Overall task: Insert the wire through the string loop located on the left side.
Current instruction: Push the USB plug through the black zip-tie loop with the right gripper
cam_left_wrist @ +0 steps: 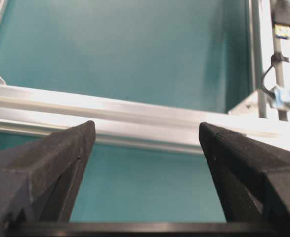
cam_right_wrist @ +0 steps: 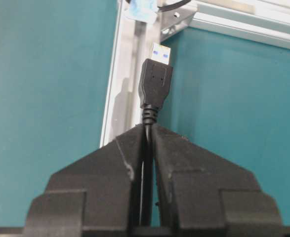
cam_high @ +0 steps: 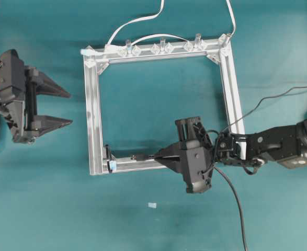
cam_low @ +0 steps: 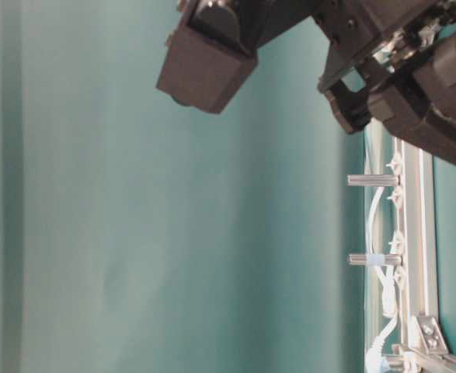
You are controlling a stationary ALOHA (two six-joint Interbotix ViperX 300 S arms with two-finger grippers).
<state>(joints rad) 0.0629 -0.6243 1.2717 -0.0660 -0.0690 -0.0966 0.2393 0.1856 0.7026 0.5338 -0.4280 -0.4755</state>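
My right gripper [cam_high: 160, 158] [cam_right_wrist: 148, 127] is shut on the wire just behind its black plug [cam_high: 139, 156] [cam_right_wrist: 155, 81]. The plug's silver tip points left along the frame's bottom bar. It stops short of the string loop [cam_high: 107, 151] [cam_left_wrist: 267, 81], which stands at the bottom-left corner with a pale-blue tape tab [cam_high: 111, 166] [cam_right_wrist: 142, 10]. The wire [cam_high: 237, 209] trails from the gripper toward the front edge. My left gripper [cam_high: 70, 109] [cam_left_wrist: 147, 131] is open and empty, left of the frame and apart from it. In the left wrist view the plug [cam_left_wrist: 283, 12] shows at the top right.
The square aluminium frame [cam_high: 93, 115] [cam_low: 410, 233] lies flat on the teal table. Clear clips [cam_high: 161, 48] and a white cable [cam_high: 137, 21] [cam_low: 383, 287] sit along its far bar. A small pale scrap [cam_high: 152, 205] lies in front of the frame.
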